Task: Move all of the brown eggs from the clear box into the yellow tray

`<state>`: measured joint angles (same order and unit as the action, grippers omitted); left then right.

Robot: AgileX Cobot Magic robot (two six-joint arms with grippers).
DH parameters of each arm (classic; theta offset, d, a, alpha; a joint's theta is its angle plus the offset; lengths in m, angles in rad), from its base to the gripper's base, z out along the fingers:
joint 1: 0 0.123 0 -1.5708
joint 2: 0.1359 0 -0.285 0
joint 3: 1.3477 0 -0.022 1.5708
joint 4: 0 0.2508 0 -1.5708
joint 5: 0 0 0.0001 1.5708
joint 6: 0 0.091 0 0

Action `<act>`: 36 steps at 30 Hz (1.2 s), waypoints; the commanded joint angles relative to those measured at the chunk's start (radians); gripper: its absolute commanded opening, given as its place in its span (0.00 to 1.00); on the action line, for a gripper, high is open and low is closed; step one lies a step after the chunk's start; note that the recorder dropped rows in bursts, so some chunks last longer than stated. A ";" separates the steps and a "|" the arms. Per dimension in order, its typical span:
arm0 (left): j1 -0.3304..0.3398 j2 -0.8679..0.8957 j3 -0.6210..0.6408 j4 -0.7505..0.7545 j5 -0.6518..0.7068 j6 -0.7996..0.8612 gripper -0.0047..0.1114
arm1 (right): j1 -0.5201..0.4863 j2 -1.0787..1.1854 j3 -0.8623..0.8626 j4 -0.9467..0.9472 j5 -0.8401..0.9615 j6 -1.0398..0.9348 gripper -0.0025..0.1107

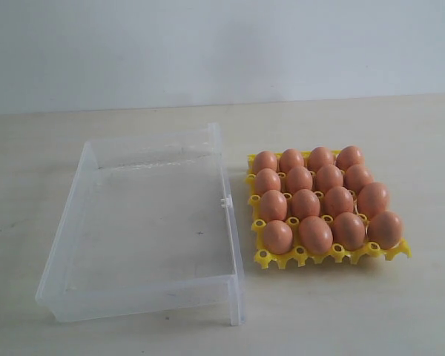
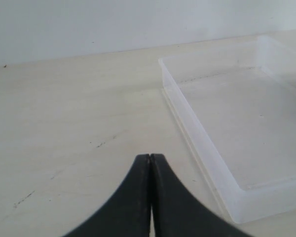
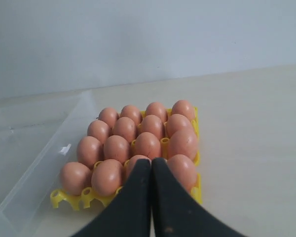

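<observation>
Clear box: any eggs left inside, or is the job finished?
Looks finished. The clear box holds no eggs; sixteen brown eggs sit in the yellow tray. Nothing in hand: left tool and right tool are shut and empty. Nothing appears left.

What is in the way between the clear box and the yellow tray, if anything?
Nothing visible. Only a low wall of the clear box lies between it and the yellow tray beside it. The box looks empty; the brown eggs already fill the tray.
</observation>
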<state>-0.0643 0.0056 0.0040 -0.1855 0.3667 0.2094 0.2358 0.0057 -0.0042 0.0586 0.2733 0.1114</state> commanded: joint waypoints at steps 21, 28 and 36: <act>-0.004 -0.006 -0.004 -0.006 -0.010 0.000 0.04 | -0.003 -0.006 0.004 -0.030 -0.016 -0.041 0.02; -0.004 -0.006 -0.004 -0.006 -0.010 0.000 0.04 | -0.003 -0.006 0.004 -0.030 -0.046 -0.041 0.02; -0.004 -0.006 -0.004 -0.006 -0.010 0.000 0.04 | -0.003 -0.006 0.004 -0.030 -0.043 -0.041 0.02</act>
<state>-0.0643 0.0056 0.0040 -0.1855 0.3667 0.2094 0.2358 0.0057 -0.0042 0.0272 0.2419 0.0771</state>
